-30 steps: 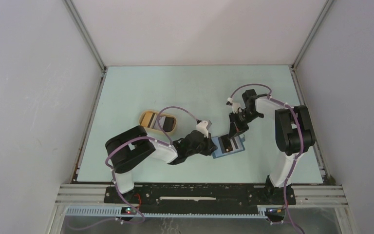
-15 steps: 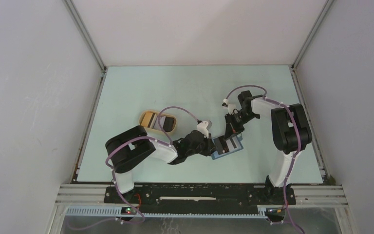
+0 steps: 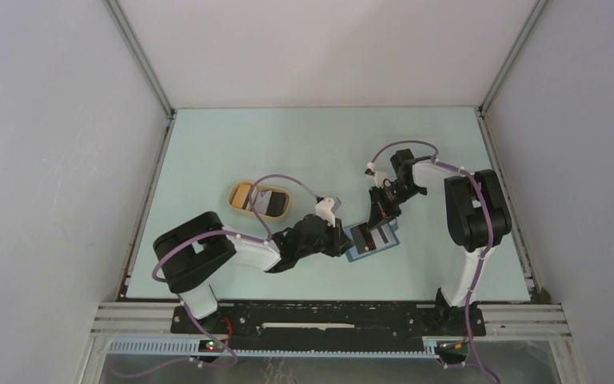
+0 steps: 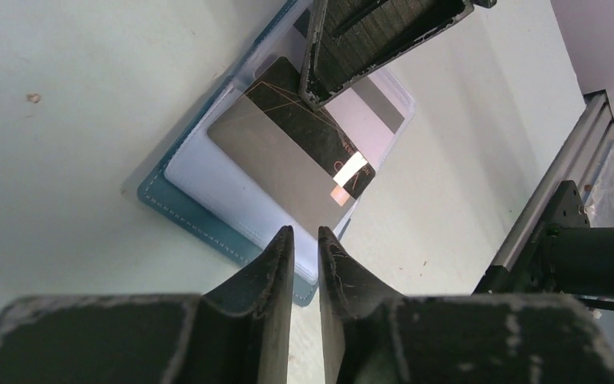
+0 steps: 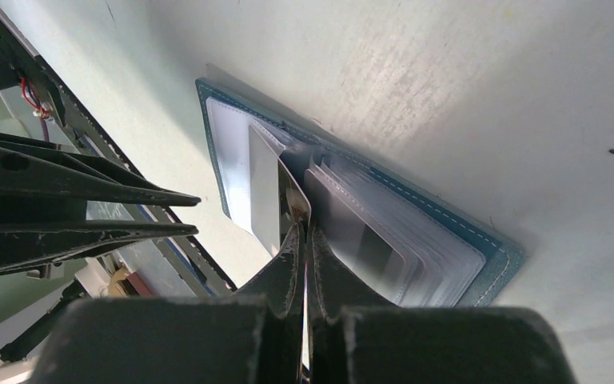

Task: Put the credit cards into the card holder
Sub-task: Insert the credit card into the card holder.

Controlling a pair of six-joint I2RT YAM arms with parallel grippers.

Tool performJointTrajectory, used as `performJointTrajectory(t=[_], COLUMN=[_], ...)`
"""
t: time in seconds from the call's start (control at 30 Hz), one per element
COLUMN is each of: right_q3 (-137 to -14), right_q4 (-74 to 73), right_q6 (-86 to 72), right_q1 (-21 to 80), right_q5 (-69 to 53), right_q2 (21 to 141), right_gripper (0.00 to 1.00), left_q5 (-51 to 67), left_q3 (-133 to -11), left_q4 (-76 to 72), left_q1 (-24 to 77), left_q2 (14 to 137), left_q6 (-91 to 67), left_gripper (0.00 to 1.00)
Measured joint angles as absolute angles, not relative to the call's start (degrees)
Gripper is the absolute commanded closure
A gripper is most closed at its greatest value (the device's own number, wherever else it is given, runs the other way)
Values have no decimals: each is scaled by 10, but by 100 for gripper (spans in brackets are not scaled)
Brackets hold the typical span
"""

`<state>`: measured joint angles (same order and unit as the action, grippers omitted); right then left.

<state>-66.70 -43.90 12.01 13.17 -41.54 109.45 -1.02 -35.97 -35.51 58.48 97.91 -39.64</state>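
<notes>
The teal card holder (image 3: pixel 389 240) lies open on the table, its pale clear sleeves up; it also shows in the left wrist view (image 4: pixel 184 210) and the right wrist view (image 5: pixel 456 224). My right gripper (image 3: pixel 381 214) (image 5: pixel 304 228) is shut on a dark, silvery credit card (image 4: pixel 296 152) (image 5: pixel 292 192), held on edge. The card's lower end sits at the sleeves in the holder's fold. My left gripper (image 3: pixel 344 240) (image 4: pixel 305 234) is at the holder's left edge. Its jaws are almost together, with nothing between them. Another dark card (image 3: pixel 272 205) lies in the tan tray.
The tan oval tray (image 3: pixel 244 194) stands left of the holder, behind my left arm. A grey card (image 5: pixel 364 240) sits in one sleeve on the holder's right half. The metal frame rail (image 4: pixel 556 184) runs along the table's near edge. White walls enclose the table.
My right gripper has moved a little left with the card, at the holder. The holder has shifted slightly left. My left arm's elbow has swung left; its gripper stays by the holder.
</notes>
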Motion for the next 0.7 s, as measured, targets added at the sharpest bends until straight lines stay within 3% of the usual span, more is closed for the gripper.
performJointTrajectory(t=[0.27, 0.7], right_q3=[-667, -667], right_q4=[-439, -431], right_q6=[118, 112], right_q1=[132, 142], right_q5=[-417, -424], right_q2=[1095, 1103], right_gripper=[100, 100], left_q5=[-41, -46], left_q3=[-346, -361], left_q4=[-309, -285], left_q1=[585, 585], left_q2=[959, 988], left_q6=[-418, -432], left_gripper=[94, 97])
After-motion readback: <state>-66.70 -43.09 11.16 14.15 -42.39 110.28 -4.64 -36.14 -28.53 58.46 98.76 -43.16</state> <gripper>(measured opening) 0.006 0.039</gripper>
